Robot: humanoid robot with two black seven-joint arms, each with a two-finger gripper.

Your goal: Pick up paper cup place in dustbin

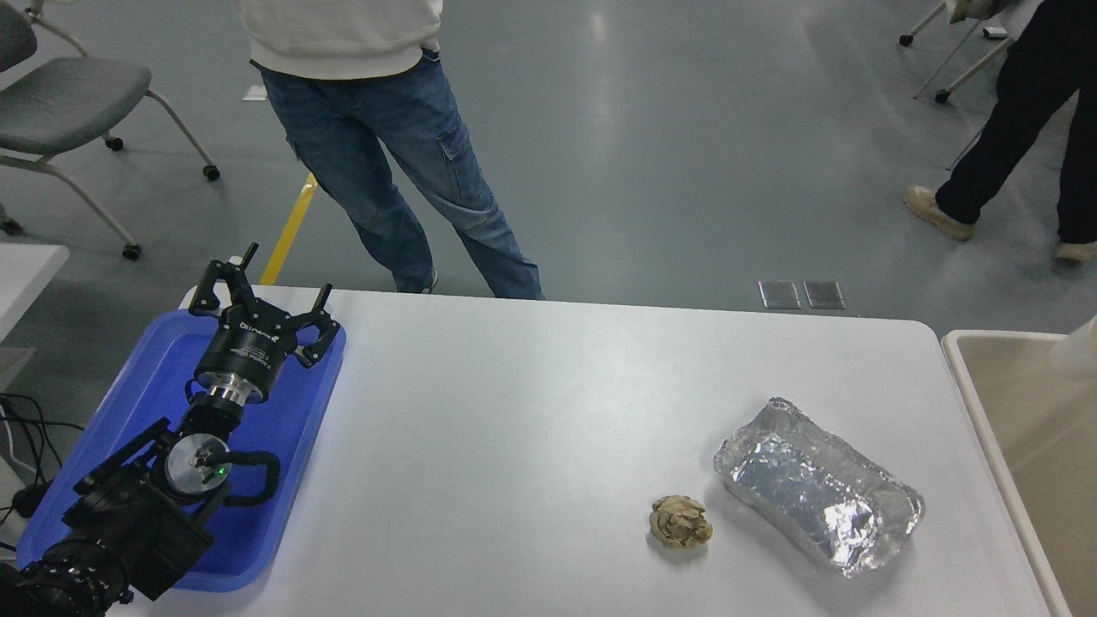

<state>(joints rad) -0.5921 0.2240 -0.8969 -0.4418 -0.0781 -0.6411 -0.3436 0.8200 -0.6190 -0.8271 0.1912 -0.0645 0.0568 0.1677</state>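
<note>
A blurred white shape, which looks like the paper cup (1082,347), shows at the right edge of the picture, over the open top of the beige dustbin (1028,411). The dustbin stands against the table's right end. My right gripper most likely still holds the cup. My right arm and gripper are out of view. My left gripper (257,287) is parked at the lower left over the blue tray (296,428), with its fingers spread open and empty.
A crinkled silver foil tray (818,497) and a crumpled brown paper ball (680,522) lie on the white table (514,411) at the front right. A person in jeans stands at the far side. Another person walks at the upper right.
</note>
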